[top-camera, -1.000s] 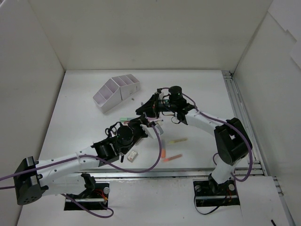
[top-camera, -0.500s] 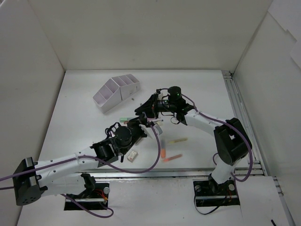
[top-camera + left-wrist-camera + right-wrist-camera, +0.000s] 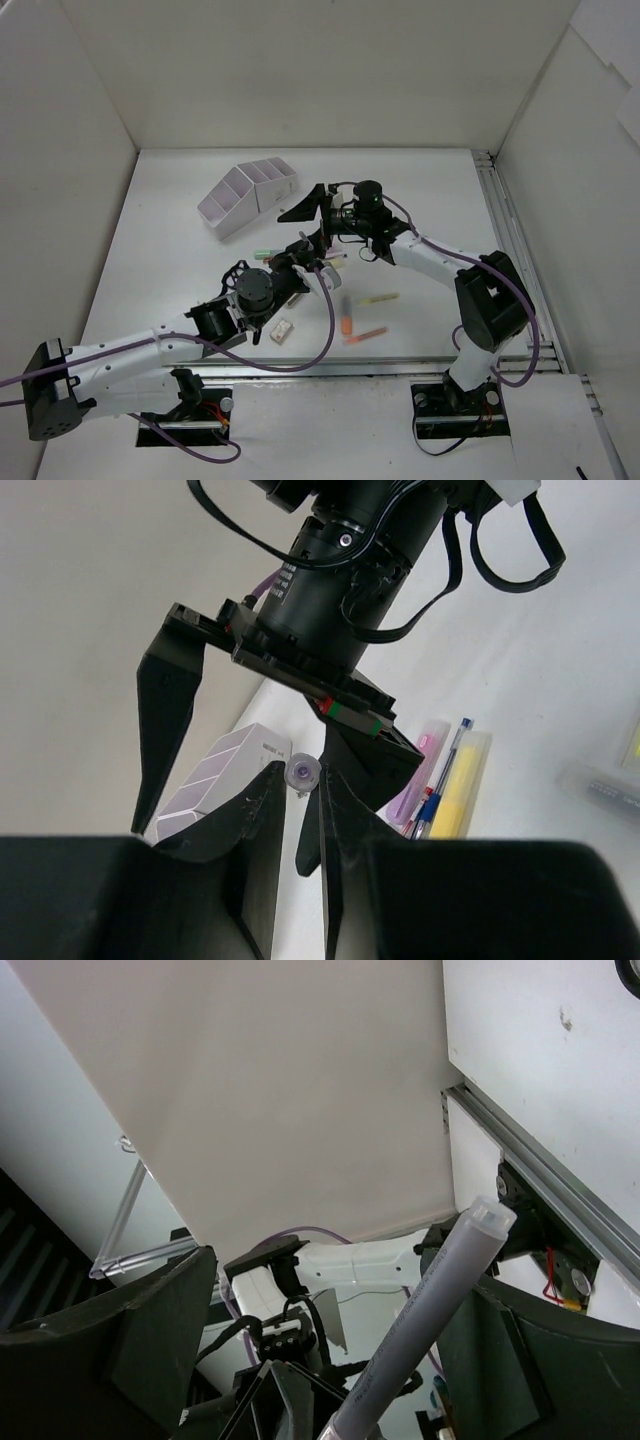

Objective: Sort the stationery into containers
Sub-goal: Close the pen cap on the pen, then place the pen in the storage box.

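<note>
White tabletop (image 3: 170,250) under left pincer (image 3: 303,255) & right pincer (image 3: 300,228). White enclosure walls (image 3: 300,70) behind & to both sides. Alu rail (image 3: 503,225) well right of right pincer.

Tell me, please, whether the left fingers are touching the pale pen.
Touching. The left wrist view shows the pen end-on, its round end pinched between the tips of the closed left fingers.

Our white left arm (image 3: 130,350) and white right arm (image 3: 440,262) stretched inward.
Our left black gripper (image 3: 298,777) pinched a lilac pen (image 3: 430,1310); our right black gripper (image 3: 309,228) gaped wide.
</note>
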You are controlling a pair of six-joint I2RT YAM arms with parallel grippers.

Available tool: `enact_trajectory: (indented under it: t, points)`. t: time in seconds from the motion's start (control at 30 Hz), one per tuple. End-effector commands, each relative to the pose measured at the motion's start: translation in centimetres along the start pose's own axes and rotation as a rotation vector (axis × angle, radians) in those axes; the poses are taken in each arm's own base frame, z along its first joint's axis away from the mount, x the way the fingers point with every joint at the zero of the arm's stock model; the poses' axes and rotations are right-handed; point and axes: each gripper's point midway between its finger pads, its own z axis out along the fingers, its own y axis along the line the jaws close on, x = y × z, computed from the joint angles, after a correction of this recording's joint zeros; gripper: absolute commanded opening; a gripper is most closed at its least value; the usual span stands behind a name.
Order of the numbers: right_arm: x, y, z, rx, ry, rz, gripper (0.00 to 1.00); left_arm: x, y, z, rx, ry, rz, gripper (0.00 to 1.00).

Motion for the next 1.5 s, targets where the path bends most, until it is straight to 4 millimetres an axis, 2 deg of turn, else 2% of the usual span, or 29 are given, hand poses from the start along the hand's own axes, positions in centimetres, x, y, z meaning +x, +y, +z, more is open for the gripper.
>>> enact_trajectory:
  t: [0.0, 0.1, 0.17, 0.3, 0.43, 0.53, 0.57, 0.63, 0.67, 0.7, 0.77, 0.8, 0.83, 0.87, 0.9, 0.93, 1.03, 1.07, 1.1, 1.13, 1.17, 1.23, 1.3, 1.47]
  points:
    - [-0.2, 5.1, -0.9, -0.12, -0.024, -0.138, 0.81, -2.5, 1.9, -0.9, -0.054, -0.089, -0.058, 0.0]
    - [-0.8, 4.6, -1.5, -0.113, -0.034, -0.129, 0.98, -2.1, 2.9, -1.3, -0.105, -0.07, -0.075, 0.0]
    - [-1.8, 3.6, -1.9, -0.1, -0.064, -0.111, 0.98, -1.9, 3.5, -1.6, -0.144, -0.068, -0.088, 0.0]
    - [-3.0, 2.6, -2.8, -0.087, -0.094, -0.104, 0.98, -2.7, 5.2, -2.6, -0.193, -0.113, -0.143, 0.0]
    - [-4.1, 0.9, -3.8, -0.064, -0.122, -0.1, 0.98, -2.6, 8.2, -3.4, -0.281, -0.139, -0.238, 0.0]
    - [-5.7, -1.1, -5.2, -0.035, -0.189, -0.087, 0.98, -1.7, 11.4, -3.8, -0.372, -0.13, -0.323, 0.0]
    - [-6.8, -2.1, -6.0, -0.02, -0.229, -0.083, 0.98, -1.0, 13.4, -3.8, -0.425, -0.109, -0.344, 0.0]
    - [-7.7, -3.0, -6.9, -0.003, -0.268, -0.089, 0.98, 0.0, 15.0, -3.6, -0.46, -0.065, -0.372, 0.0]
    - [-8.6, -3.5, -7.6, 0.014, -0.3, -0.125, 0.98, -0.1, 16.4, -3.3, -0.489, -0.062, -0.427, 0.0]
    - [-8.8, -4.2, -7.9, 0.049, -0.312, -0.121, 0.98, 1.8, 17.7, -3.4, -0.517, 0.001, -0.434, 0.0]
    - [-10.1, -5.6, -9.2, 0.18, -0.371, -0.202, 0.98, 3.0, 19.4, -3.0, -0.559, 0.034, -0.473, 0.0]
    - [-10.5, -6.1, -9.7, 0.25, -0.404, -0.238, 0.98, 4.4, 20.8, -3.3, -0.607, 0.056, -0.511, 0.0]
    - [-10.1, -7.5, -10.9, 0.37, -0.422, -0.234, 0.98, 5.0, 21.0, -2.9, -0.59, 0.062, -0.522, 0.0]
    - [-11.9, -6.8, -12.3, 0.456, -0.523, -0.366, 0.98, 5.6, 21.4, -2.5, -0.582, 0.063, -0.532, 0.0]
    - [-12.5, -6.4, -13.2, 0.484, -0.575, -0.415, 0.98, 6.2, 22.2, -2.3, -0.567, 0.05, -0.556, 0.0]
    - [-12.8, -6.1, -14.8, 0.538, -0.656, -0.456, 0.98, 6.8, 22.6, -1.7, -0.559, 0.055, -0.565, 0.0]
    - [-12.9, -5.0, -16.9, 0.584, -0.75, -0.542, 0.98, 8.8, 24.4, -1.0, -0.563, 0.072, -0.606, 0.0]
    - [-13.3, -5.2, -17.8, 0.619, -0.794, -0.559, 0.98, 9.6, 24.7, -0.1, -0.55, 0.082, -0.614, 0.0]
    - [-13.5, -5.0, -18.3, 0.631, -0.818, -0.57, 0.98, 9.0, 24.7, 0.7, -0.492, 0.03, -0.607, 0.0]
    - [-13.4, -5.0, -18.8, 0.65, -0.83, -0.581, 0.98, 9.9, 25.4, 0.8, -0.5, 0.025, -0.605, 0.0]
    - [-13.6, -5.1, -19.3, 0.669, -0.849, -0.59, 0.98, 10.9, 25.5, 1.7, -0.484, 0.034, -0.607, 0.0]
    - [-13.6, -5.3, -19.6, 0.69, -0.847, -0.608, 0.98, 11.7, 26.0, 2.9, -0.441, 0.036, -0.609, 0.0]
    - [-13.6, -5.5, -19.7, 0.706, -0.832, -0.633, 0.98, 11.5, 26.1, 3.8, -0.408, 0.007, -0.602, 0.0]
    - [-13.6, -7.2, -20.2, 0.772, -0.789, -0.674, 0.98, 14.1, 26.0, 6.2, -0.384, 0.043, -0.617, 0.0]
